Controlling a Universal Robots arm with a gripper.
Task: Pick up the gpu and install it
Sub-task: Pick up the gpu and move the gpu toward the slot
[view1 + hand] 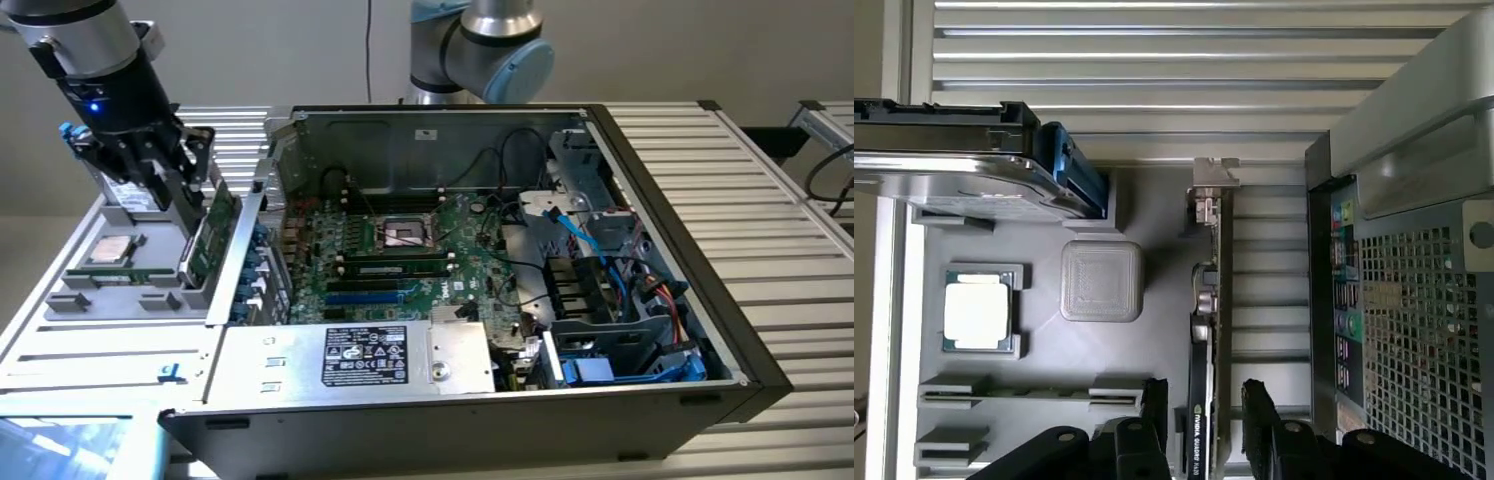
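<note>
Out to the side of the gripper [167, 195] stands the big open computer case [441, 440], motherboard [474, 235] bare. Directly under the gripper is the grey parts tray [1044, 350], and there's the gpu [1216, 300], standing on edge in its slot, right between the 2 fingers [1154, 415]. The jaws are spread, 1 either side, not yet squeezing by the look of it. Light and stiff, I'd say, but fragile: pinch the flat faces, clear of the silver bracket [1214, 172] and connector edge. A small processor chip [977, 312] lies beyond 1 finger.
</note>
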